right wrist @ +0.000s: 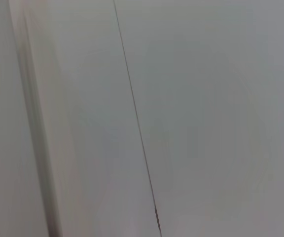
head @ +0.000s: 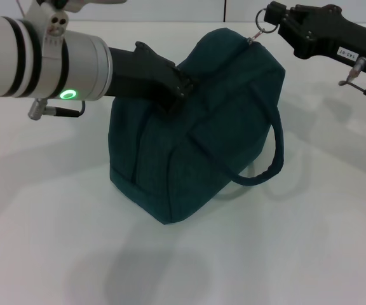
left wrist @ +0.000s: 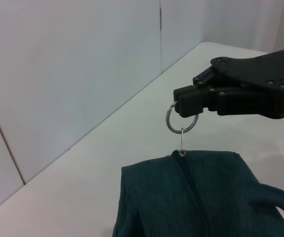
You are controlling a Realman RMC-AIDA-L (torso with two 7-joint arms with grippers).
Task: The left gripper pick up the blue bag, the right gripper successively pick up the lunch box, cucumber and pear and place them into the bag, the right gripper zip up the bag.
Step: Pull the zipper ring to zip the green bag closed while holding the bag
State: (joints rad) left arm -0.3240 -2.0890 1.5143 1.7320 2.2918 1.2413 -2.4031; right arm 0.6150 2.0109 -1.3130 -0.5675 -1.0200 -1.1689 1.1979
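1. Head view: I see the blue bag (head: 196,127) mid-desk (head: 297,254), zipped along its top. Lunch box, cucumber and pear are nowhere visible, presumably inside.
2. My left pincer (head: 170,92), coming from 9 o'clock, pinches the bag's top fabric; its fingertips are buried in the cloth.
3. At 1 o'clock, my right pincer (left wrist: 184,104) is pressed together on the zipper ring (left wrist: 182,122). I judge zipping nearly finished; next, let go of the ring.

A matt, woven teal cloth bag (head: 196,127) and its shiny silver metal ring pull (left wrist: 182,122) are seen.
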